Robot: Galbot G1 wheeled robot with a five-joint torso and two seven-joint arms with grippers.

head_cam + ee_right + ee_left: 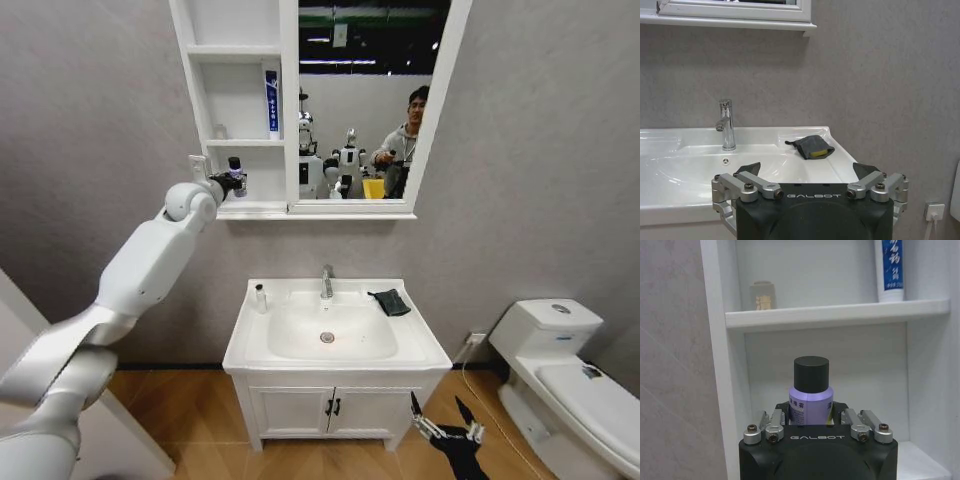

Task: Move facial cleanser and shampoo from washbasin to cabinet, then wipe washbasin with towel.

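Two arms are showing in the head view. The left arm is reaching up toward the cabinet [240,105], and the left hand [232,182] is sitting at the mouth of the lowest shelf niche, at about 10 o'clock from the washbasin [335,330]. Its fingers [774,424] are pinching a purple bottle [811,405] with a black cap, holding it upright in front of the niche's back wall. One shelf higher, a blue-and-white tube [890,267] is standing upright at the right side of the middle niche, and a small pale jar [762,295] is resting near that niche's left wall, well apart from the tube.

Down on the counter, a small white bottle [260,297] is standing at the washbasin's back left corner, at about 9 o'clock from the chrome tap [326,282]. The dark towel [390,302] is lying folded at the back right corner, at about 3 o'clock from the tap, with something yellow peeking out of its fold in the right wrist view.

The right hand [440,420] is hanging low in front of the white vanity, at about 5 o'clock from the bowl, near the toilet [565,375]. Its fingers [747,169] are spread wide and gripping nothing.
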